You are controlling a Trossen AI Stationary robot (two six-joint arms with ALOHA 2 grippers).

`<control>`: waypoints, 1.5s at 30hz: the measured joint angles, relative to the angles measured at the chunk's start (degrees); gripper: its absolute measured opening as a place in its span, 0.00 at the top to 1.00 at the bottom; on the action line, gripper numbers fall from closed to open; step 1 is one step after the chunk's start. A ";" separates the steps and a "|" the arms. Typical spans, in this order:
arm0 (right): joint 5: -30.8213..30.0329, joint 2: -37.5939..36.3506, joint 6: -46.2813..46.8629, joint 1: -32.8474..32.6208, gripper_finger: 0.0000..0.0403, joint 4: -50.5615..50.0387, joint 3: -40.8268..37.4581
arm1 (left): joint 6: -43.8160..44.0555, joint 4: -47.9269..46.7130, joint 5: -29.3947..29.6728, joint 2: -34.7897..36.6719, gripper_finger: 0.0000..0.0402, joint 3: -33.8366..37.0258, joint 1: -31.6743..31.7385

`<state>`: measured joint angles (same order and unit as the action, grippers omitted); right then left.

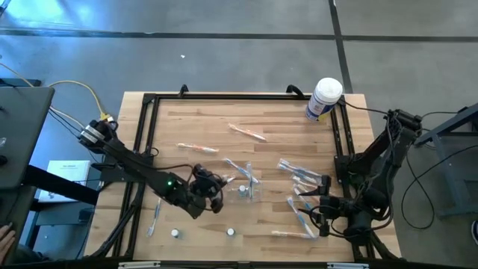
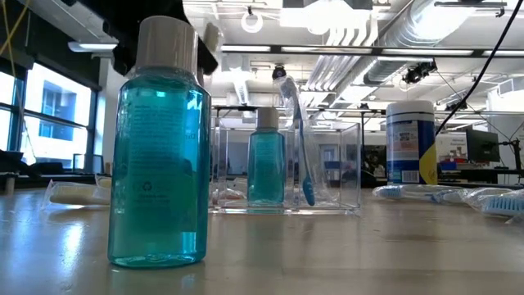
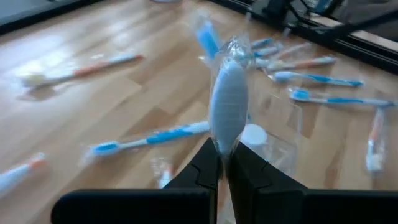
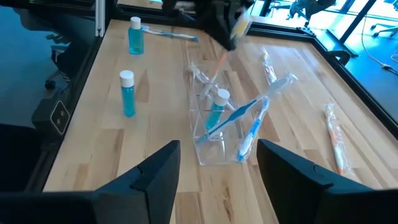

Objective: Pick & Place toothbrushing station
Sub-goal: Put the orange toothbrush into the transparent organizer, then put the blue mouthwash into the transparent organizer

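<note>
The left pincer [image 1: 211, 188], clenched on a wrapped toothbrush [image 3: 229, 102], hangs just beside the toothbrushing station [image 1: 245, 189]. The right pincer [image 1: 323, 215], released, waits well apart from the station, near the desk [image 1: 194, 127] edge

We see the toothbrushing station [image 4: 214, 127], a small clear plastic box. It stands upright on the wooden table, close to the middle. You can look right through its walls. Inside it stands a little bottle of blue-green liquid with a white cap. A blue toothbrush leans in it too. A wrapped toothbrush rests against one side. In the low view the station [image 2: 286, 168] sits flat on the table.
</note>
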<state>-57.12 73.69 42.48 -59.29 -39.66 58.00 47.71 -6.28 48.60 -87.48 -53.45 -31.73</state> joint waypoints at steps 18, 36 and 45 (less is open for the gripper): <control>0.03 0.02 0.24 0.02 0.49 -0.24 -2.18 | -4.55 5.50 -3.42 -2.04 0.69 -0.02 1.12; -2.80 0.02 0.83 0.02 0.49 -0.43 -2.47 | -14.90 3.35 -6.89 9.06 0.66 -0.02 -8.10; -2.78 0.02 0.83 0.02 0.49 -0.46 -2.47 | -9.37 3.02 -12.69 7.05 0.66 -0.08 -18.47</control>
<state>-59.90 73.71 43.31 -59.27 -40.12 55.53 38.34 -3.26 35.91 -80.42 -53.53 -50.20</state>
